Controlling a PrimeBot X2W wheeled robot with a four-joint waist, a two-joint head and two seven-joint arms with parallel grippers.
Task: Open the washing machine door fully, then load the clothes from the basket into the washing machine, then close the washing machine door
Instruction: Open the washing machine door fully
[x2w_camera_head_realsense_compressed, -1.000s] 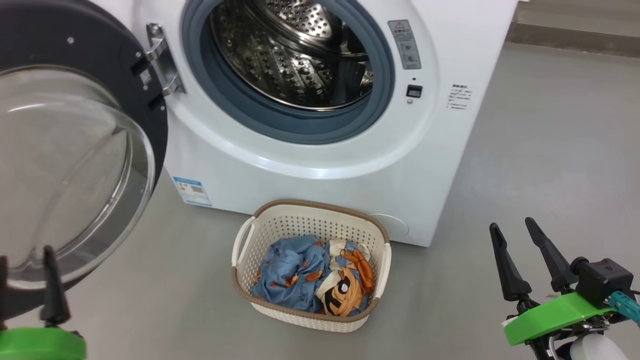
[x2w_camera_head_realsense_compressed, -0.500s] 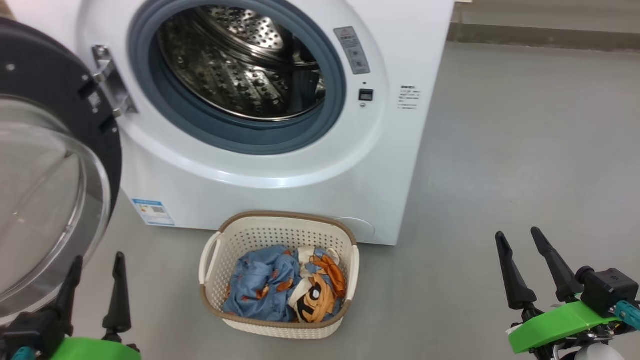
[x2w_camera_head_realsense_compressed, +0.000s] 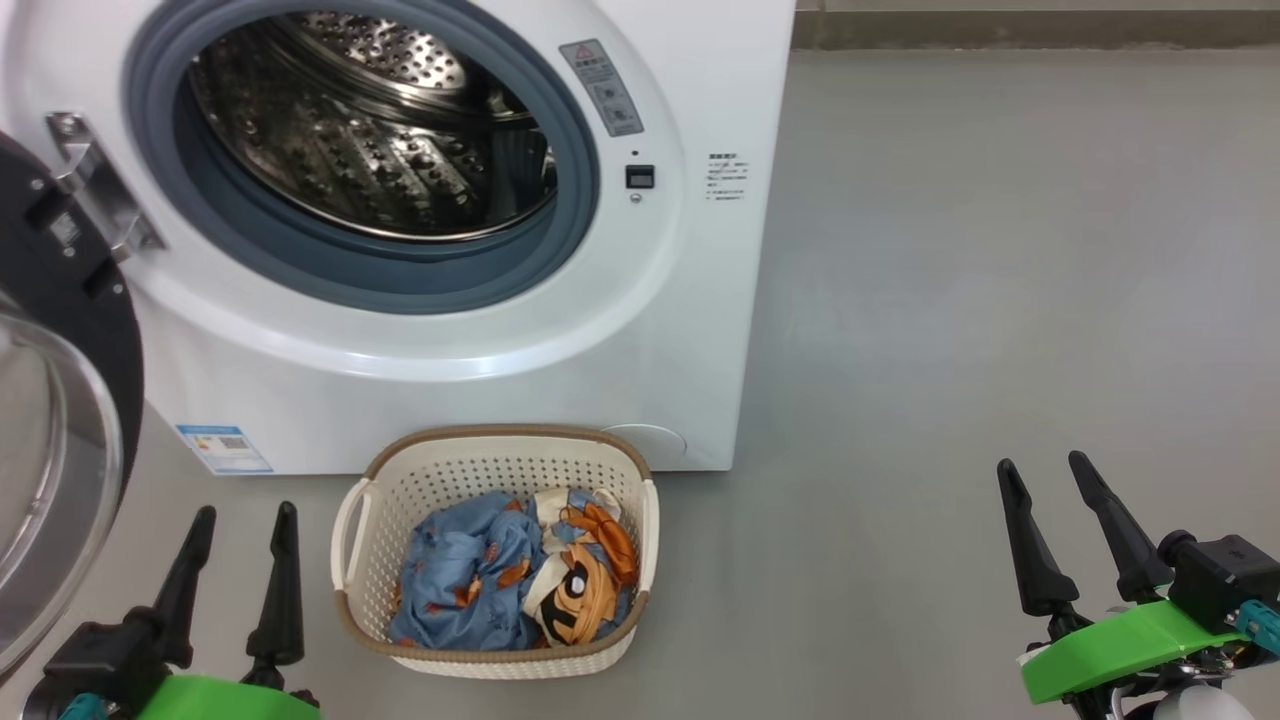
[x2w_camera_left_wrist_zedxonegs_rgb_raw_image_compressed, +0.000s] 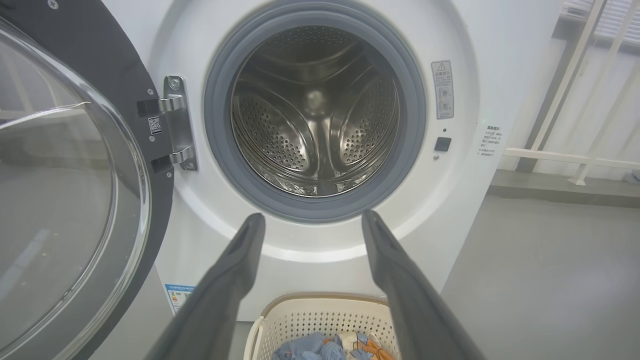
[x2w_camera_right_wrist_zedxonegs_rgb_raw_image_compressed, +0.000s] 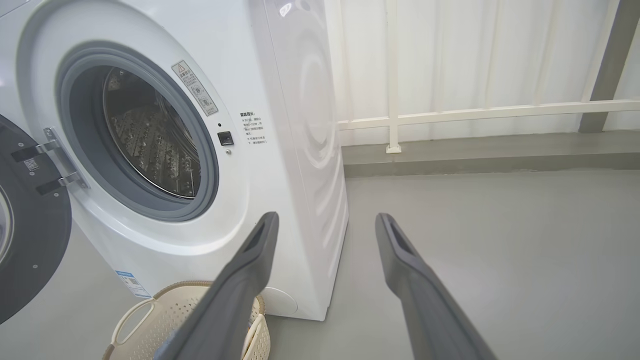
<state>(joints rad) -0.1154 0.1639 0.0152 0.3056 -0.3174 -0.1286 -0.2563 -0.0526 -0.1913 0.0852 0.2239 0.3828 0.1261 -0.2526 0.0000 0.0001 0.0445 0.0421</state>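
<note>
**In the basket on the floor: two limp garments, light and easy to snag**

Just in front of the washing machine (x2w_camera_head_realsense_compressed: 700, 300), the basket (x2w_camera_head_realsense_compressed: 500, 437) holds the clothes (x2w_camera_head_realsense_compressed: 510, 580), crumpled together below its brown rim. The light blue garment (x2w_camera_head_realsense_compressed: 450, 580) with small orange prints fills the left side. The cream and orange one (x2w_camera_head_realsense_compressed: 575, 590), showing a black cartoon face, lies bunched at the right.

Both look soft and light, likely to sag and trail when lifted. They overlap, so one may drag the other. A raised fold near the top of the heap seems the best bite, taken deep. The basket looks light enough to slide.

The left pincer (x2w_camera_head_realsense_compressed: 246, 510) hangs just left of the basket, spread wide and empty. The right pincer (x2w_camera_head_realsense_compressed: 1042, 461), also spread and empty, is well apart over bare floor. The washing machine door (x2w_camera_head_realsense_compressed: 60, 300) stands swung out at the left.
</note>
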